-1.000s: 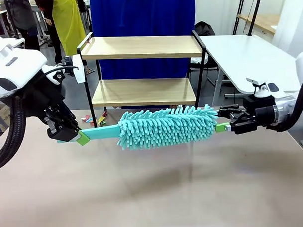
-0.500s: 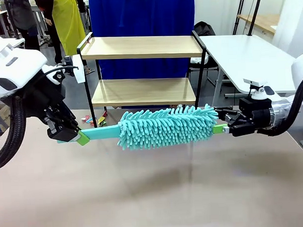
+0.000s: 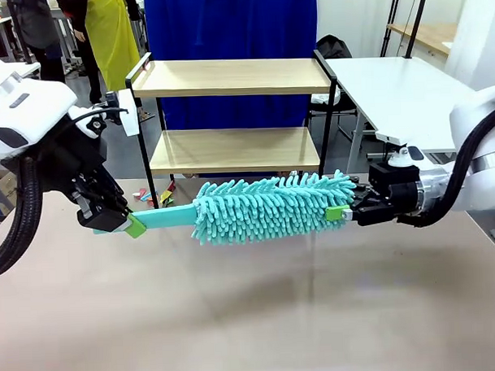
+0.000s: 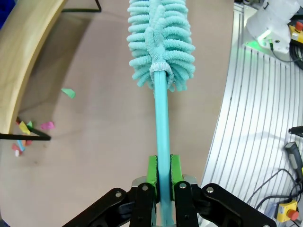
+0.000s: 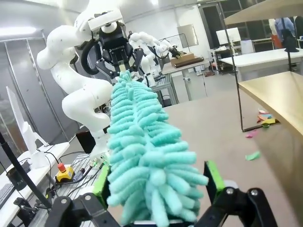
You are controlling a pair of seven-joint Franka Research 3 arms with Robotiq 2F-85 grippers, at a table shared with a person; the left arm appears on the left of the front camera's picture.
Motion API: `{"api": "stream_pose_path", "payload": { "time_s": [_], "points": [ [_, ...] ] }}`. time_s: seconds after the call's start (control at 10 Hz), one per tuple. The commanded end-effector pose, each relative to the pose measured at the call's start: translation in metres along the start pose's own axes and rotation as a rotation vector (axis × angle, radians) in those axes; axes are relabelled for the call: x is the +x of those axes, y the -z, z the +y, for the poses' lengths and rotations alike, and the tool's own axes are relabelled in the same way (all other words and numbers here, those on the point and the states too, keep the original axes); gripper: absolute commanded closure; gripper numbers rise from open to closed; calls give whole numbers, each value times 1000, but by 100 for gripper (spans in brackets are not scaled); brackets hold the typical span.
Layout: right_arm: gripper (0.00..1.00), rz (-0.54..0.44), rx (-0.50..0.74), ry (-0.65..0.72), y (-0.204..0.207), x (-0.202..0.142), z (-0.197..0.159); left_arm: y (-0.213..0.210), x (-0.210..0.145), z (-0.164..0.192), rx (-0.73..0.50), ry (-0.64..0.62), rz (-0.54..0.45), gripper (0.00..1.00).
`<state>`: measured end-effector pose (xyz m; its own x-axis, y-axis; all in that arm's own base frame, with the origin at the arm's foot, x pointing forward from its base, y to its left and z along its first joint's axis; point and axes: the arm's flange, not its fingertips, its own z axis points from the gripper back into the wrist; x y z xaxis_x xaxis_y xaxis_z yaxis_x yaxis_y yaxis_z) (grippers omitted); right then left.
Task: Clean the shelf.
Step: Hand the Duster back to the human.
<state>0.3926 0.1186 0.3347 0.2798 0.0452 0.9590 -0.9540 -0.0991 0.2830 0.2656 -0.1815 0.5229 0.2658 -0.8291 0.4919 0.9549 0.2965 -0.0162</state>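
A teal fluffy duster (image 3: 269, 207) hangs level over the brown table (image 3: 252, 315), in front of the shelf (image 3: 227, 76), a two-tier wooden rack in a black frame. My left gripper (image 3: 128, 225) is shut on the duster's flat teal handle (image 4: 161, 137), green pads (image 4: 151, 172) pressed on both sides. My right gripper (image 3: 340, 214) stands open at the duster's far tip, and its pads (image 5: 213, 177) flank the fluffy head (image 5: 142, 156) without squeezing it. Both shelf boards look bare.
Several coloured paper scraps (image 4: 47, 125) lie on the table by the shelf's foot (image 5: 262, 118). A white table (image 3: 399, 91) stands at the back right. A blue curtain hangs behind the shelf, and people stand far off at the upper left.
My right gripper has moved left toward the duster, so its open fingers now flank the head's tip. The left gripper and the duster have stayed put.
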Motion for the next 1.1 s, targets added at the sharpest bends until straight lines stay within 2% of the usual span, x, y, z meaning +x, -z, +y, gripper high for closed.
{"api": "stream_pose_path", "payload": {
  "time_s": [0.0,0.3,0.4,0.6,0.7,0.8,1.0],
  "points": [
    [0,-13,-11,-37,5,2,-6,-2,1,-2,3,-14,-4,87],
    [89,-28,-4,-46,2,3,-7,-2,1,-2,3,-14,-4,87],
    [100,-27,6,-46,1,3,-7,-2,1,-2,3,-14,-4,87],
    [100,-44,47,-34,0,3,-8,-2,1,-2,3,-14,-4,87],
    [96,-48,68,-29,-2,2,-9,-2,1,-2,3,-14,-4,87],
    [100,-49,76,-33,-5,2,-9,-2,1,-2,3,-14,-4,87],
    [100,-57,131,-40,-8,2,-8,-2,1,-2,3,-14,-4,87]
  ]
}}
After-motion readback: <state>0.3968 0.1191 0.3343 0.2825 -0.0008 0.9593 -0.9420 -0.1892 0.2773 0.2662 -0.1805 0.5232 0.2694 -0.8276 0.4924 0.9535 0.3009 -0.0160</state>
